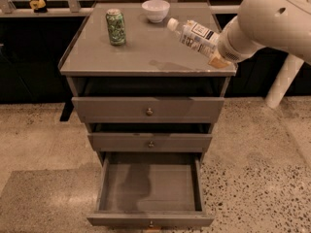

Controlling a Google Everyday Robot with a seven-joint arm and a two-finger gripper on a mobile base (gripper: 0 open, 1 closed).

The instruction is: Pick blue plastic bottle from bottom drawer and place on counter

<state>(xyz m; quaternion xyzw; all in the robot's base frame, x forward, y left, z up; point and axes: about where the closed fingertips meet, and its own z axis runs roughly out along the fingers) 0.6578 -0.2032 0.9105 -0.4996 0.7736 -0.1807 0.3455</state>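
The blue plastic bottle (193, 36), clear with a white cap and pale printed label, is held tilted in the air above the right part of the counter (141, 52), cap pointing up-left. My gripper (217, 55) is shut on the bottle's base end, at the counter's right edge, with the white arm reaching in from the upper right. The bottom drawer (149, 188) is pulled open and nothing shows inside it.
A green patterned can (116, 26) stands at the counter's back left. A white bowl (155, 10) sits at the back middle. The two upper drawers (148, 110) are shut. A white post (282, 81) stands to the cabinet's right. Speckled floor surrounds the cabinet.
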